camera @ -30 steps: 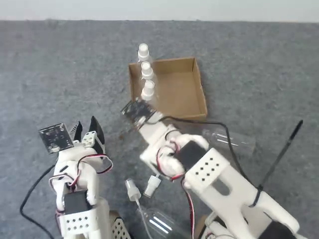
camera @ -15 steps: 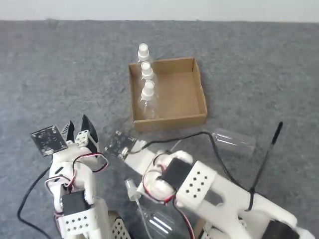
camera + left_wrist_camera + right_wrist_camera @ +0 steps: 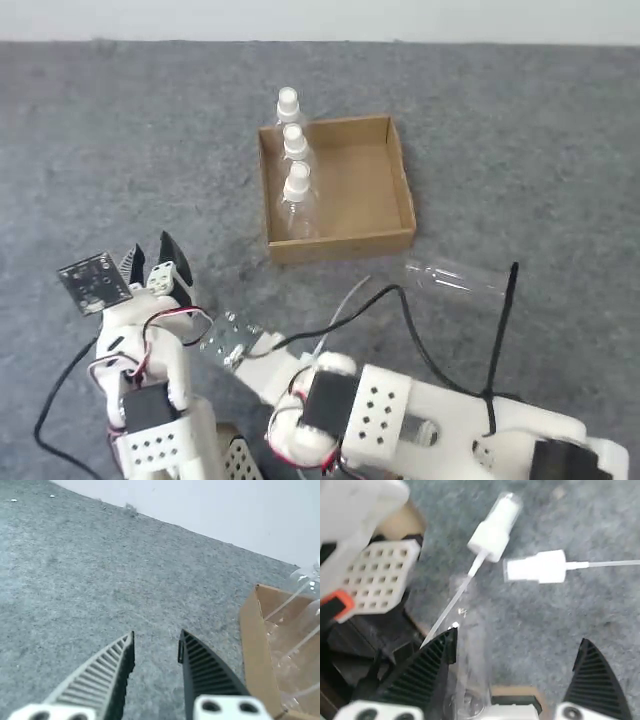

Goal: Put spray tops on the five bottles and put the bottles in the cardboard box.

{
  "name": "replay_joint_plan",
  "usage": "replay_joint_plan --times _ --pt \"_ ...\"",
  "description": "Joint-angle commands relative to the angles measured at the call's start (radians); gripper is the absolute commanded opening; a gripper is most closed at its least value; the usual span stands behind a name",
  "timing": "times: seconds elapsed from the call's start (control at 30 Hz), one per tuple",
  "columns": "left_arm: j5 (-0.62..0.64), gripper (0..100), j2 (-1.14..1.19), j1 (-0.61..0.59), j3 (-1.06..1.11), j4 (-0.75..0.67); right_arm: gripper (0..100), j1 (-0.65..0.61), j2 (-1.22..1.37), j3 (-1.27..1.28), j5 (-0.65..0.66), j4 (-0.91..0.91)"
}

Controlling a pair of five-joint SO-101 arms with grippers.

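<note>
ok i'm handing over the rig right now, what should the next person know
Left gripper: open, empty, above the carpet left of the cardboard box.
Right gripper: open, empty, low over a bare bottle lying on the carpet, with one spray top and a second spray top loose beside it.
Done: three capped bottles in a row at the box's left wall.
To do: cap that bottle and the other bare bottle lying right of the box's front, then box both.

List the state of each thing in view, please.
cardboard box: upright, open-topped, partly filled
three bottles: standing in box, spray tops on
fourth bottle: lying on its side, no top
two spray tops: loose, lying flat
left gripper: open, empty
right gripper: open, empty
</note>
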Motion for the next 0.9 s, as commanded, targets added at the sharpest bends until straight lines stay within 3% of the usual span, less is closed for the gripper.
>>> replay_joint_plan --times 0.0,0.23,0.63,0.87 --pt "0.005 14 -0.015 -0.041 -0.013 -0.061 30.8 -0.054 -0.051 -0.008 -0.020 0.028" --pt "0.005 14 -0.015 -0.052 -0.013 -0.063 30.8 -0.110 -0.047 0.028 -0.103 0.016" --pt "0.005 14 -0.015 -0.100 -0.013 -0.094 30.8 -0.108 -0.039 0.152 -0.103 -0.107" --pt "0.005 14 -0.015 -0.118 -0.013 -0.109 30.8 -0.101 -0.039 0.296 -0.069 -0.271"
